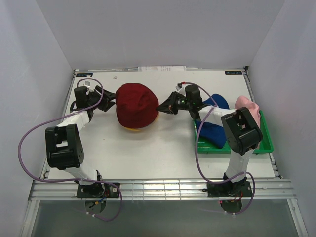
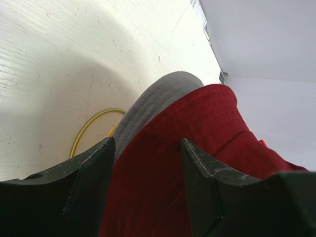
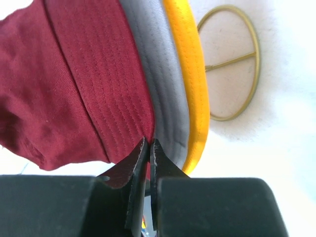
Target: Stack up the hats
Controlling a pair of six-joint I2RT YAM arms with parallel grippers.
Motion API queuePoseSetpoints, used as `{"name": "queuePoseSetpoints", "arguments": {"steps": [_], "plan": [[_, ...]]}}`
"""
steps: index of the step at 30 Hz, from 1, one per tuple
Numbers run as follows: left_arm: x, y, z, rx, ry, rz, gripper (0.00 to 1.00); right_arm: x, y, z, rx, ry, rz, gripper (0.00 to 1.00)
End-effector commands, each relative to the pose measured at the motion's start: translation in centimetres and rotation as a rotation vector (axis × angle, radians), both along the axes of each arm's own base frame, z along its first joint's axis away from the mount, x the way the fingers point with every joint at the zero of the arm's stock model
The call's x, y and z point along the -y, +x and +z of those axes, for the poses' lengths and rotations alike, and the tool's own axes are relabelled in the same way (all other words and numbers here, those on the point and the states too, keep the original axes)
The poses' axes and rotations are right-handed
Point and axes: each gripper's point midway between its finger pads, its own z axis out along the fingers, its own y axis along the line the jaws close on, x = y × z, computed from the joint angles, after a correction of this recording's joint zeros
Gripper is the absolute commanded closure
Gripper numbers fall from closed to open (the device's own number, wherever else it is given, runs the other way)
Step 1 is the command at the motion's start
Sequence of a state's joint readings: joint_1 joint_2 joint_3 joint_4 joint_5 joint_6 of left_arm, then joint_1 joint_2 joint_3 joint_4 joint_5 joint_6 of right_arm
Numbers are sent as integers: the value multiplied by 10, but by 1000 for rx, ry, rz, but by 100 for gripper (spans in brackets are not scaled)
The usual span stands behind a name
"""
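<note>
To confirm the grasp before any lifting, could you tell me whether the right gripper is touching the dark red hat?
Touching. The right wrist view shows the right gripper pinched shut on the brim edge of the dark red hat.

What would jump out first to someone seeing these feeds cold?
The dark red hat mid-table, topping a grey hat and a yellow hat. The right pincer is shut on its brim, while the left pincer stands open around its other side. A blue hat lies in the green tray at right, a pink hat at its far corner.

Spread left claw (image 2: 148,143) frames dark red hat (image 2: 207,128) over grey hat (image 2: 158,96).
</note>
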State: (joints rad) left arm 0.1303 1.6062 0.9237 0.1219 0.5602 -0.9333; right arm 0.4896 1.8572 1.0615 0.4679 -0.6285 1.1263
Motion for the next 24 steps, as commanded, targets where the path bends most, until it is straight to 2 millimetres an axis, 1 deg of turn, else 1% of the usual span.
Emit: {"name": "queuePoseSetpoints", "arguments": {"steps": [1, 2, 4, 7, 10, 12, 13, 15, 16, 18, 19, 21, 22, 24], "plan": [[0, -7, 15, 42, 24, -6, 34, 8, 23, 6, 34, -27, -19, 92], [1, -7, 15, 41, 27, -8, 34, 9, 27, 3, 28, -36, -19, 92], [0, -8, 16, 45, 27, -7, 34, 11, 34, 6, 35, -52, -8, 92], [1, -9, 17, 50, 30, -8, 34, 10, 42, 3, 41, -72, 13, 92], [1, -9, 17, 50, 26, -8, 34, 6, 50, 3, 39, -88, 46, 92], [1, -8, 18, 53, 24, -10, 34, 2, 56, 0, 24, -99, 67, 92], [2, -8, 19, 55, 21, -12, 34, 1, 58, -6, 22, -110, 74, 92], [2, -7, 20, 57, 19, -12, 34, 0, 63, -5, 19, -118, 84, 92], [3, -7, 19, 57, 17, -14, 34, -1, 65, -9, 17, -127, 89, 92], [3, -6, 23, 71, 15, -16, 34, -3, 68, -8, 18, -134, 99, 92], [3, -5, 24, 75, 8, -14, 34, -3, 70, -13, 16, -140, 101, 92], [3, -4, 28, 86, 5, -17, 34, -4, 72, -11, 17, -141, 108, 92], [4, -4, 32, 97, 5, -23, 34, -3, 72, -16, 1, -150, 109, 92], [3, -2, 39, 124, 10, -20, 34, -3, 73, -16, 5, -150, 113, 92]]}}
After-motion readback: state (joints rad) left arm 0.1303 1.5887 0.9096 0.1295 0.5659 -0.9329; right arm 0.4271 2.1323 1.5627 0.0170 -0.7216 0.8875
